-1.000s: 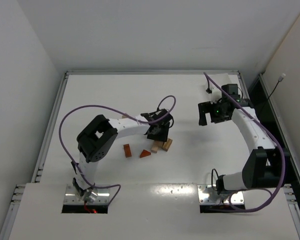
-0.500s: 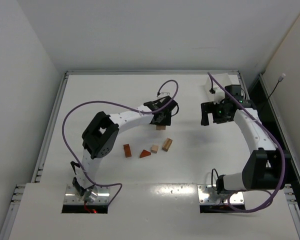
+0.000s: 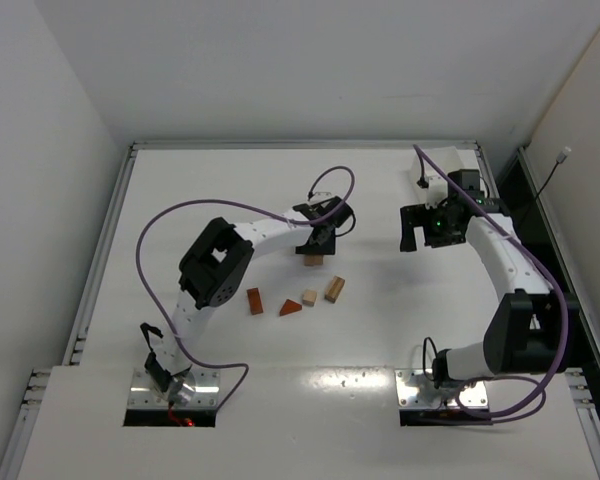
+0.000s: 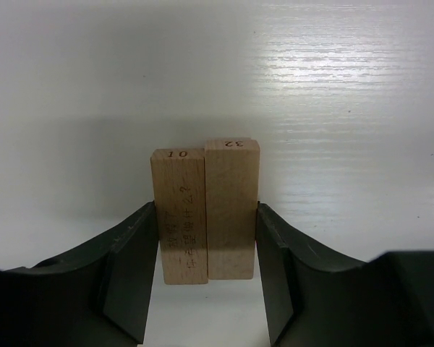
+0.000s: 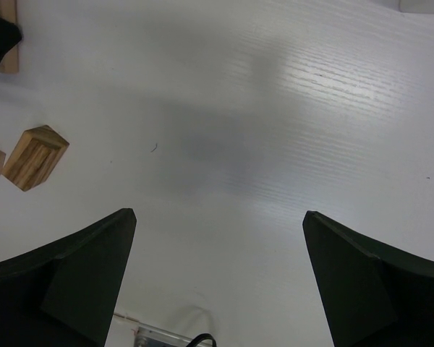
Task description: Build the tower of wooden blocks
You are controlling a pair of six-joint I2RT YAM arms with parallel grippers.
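My left pincer (image 4: pixel 206 242) pinches two tan blocks (image 4: pixel 232 206) side by side, seemingly just off the table (image 4: pixel 362 101); lowering them straight and letting go slowly should keep their ends level.

our left arm (image 3: pixel 268 232) and right arm (image 3: pixel 502 262) are white with black joints (image 3: pixel 216 276), trailing purple cables (image 3: pixel 140 262); our fingers (image 4: pixel 126 275) are matte black

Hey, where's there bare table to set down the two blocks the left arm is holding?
Widest bare patch: the far-left table, between the back rim and the left arm. Also bare between the left fingers and the right fingers. Crowded just nearer than the two blocks, around the four loose blocks.
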